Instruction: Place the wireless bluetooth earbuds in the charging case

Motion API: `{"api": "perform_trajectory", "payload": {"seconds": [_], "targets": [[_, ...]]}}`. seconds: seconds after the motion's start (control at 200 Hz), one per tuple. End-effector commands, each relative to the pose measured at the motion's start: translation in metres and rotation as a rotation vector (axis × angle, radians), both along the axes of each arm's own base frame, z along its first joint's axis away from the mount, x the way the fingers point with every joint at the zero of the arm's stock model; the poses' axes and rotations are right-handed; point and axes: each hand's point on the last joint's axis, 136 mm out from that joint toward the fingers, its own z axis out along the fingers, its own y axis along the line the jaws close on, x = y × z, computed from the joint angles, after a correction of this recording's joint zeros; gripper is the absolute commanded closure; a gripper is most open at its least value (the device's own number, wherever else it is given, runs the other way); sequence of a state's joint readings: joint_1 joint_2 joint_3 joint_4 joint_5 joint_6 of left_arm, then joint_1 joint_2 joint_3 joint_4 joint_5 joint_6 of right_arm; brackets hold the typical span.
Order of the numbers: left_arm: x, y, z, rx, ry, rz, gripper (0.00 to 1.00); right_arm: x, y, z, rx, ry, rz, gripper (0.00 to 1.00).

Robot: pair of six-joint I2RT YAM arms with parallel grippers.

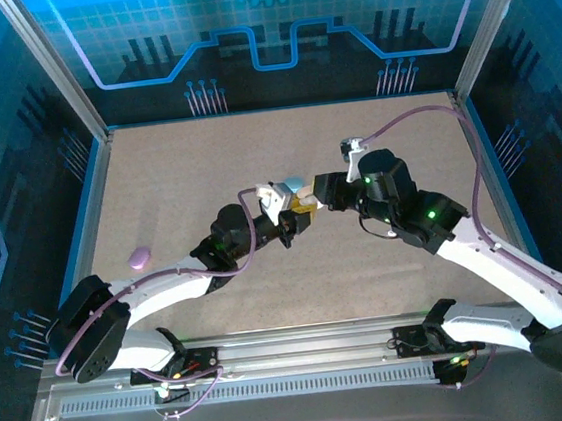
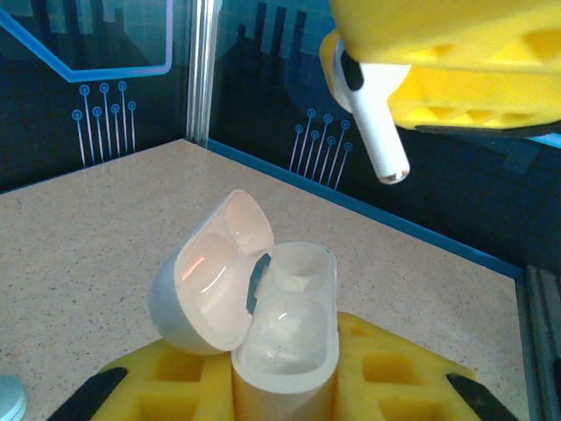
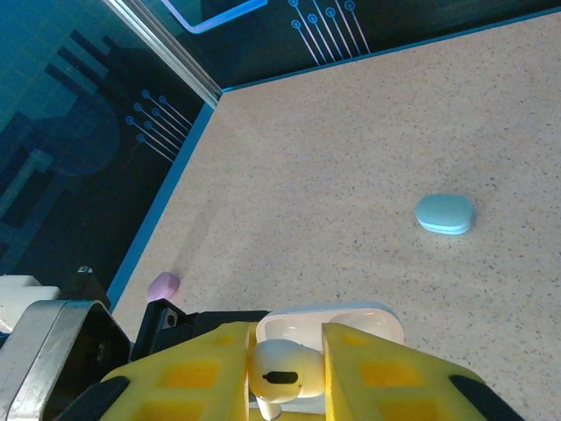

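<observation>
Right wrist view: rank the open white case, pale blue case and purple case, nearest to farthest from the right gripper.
1. open white case, directly in front
2. pale blue case, ahead to the right
3. purple case, far left by the wall

The charging case (image 2: 285, 342) and the earbud (image 2: 372, 123) are smooth, glossy white plastic, the yellow fingers (image 3: 197, 373) matt moulded plastic, the table (image 3: 351, 132) a matt, finely speckled beige surface, the frame post (image 2: 203, 70) brushed metal
</observation>
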State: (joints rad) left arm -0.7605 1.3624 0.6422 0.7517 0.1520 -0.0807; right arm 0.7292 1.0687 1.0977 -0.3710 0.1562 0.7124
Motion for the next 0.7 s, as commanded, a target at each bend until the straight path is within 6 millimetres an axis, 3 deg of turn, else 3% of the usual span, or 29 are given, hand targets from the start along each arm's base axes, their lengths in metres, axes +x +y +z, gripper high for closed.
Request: {"api": "perform_trajectory", "payload": {"seconds": [0.0,0.485,0.695], "targets": [[0.001,-0.003,0.026,-0.072,-0.049,0.011,0.77,0.003,0.009,0.003,0.006,-0.039,0.015,0.73],[-0.001,-0.001,0.037,-0.100,-0.071,0.011,0.77,0.004,0.029,-0.019,-0.007,0.000,0.074,0.74],[0.002,0.002,0.039,-0.108,-0.069,0.037,0.77,-0.004,0.033,-0.020,-0.013,0.000,0.123,0.75]]}}
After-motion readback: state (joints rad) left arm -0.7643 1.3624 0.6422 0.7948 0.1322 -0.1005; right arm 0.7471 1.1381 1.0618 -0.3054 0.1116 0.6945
